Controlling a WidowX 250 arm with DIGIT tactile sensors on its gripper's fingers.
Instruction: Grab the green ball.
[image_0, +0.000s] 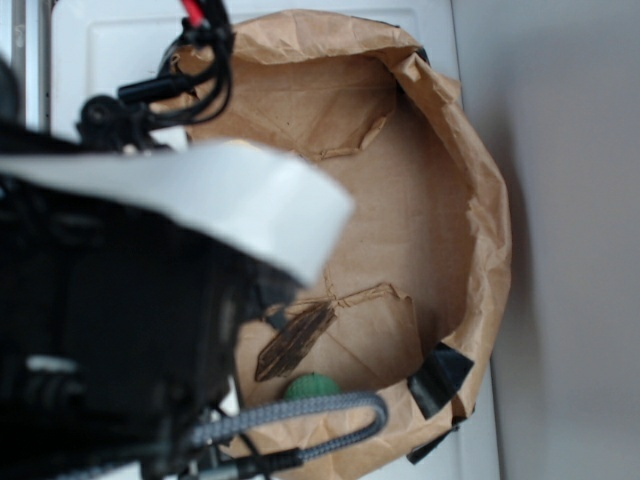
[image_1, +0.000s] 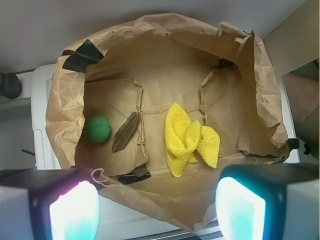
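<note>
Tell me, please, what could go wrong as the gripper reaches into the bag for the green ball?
The green ball sits close to the paper bag's left wall, so a finger might catch the crumpled paper. The open gripper is centred nearer the yellow cloth, which it might grab instead. A round ball could roll away when nudged.

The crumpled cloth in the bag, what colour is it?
Bright yellow crumpled cloth, clearest in the wrist view.
</note>
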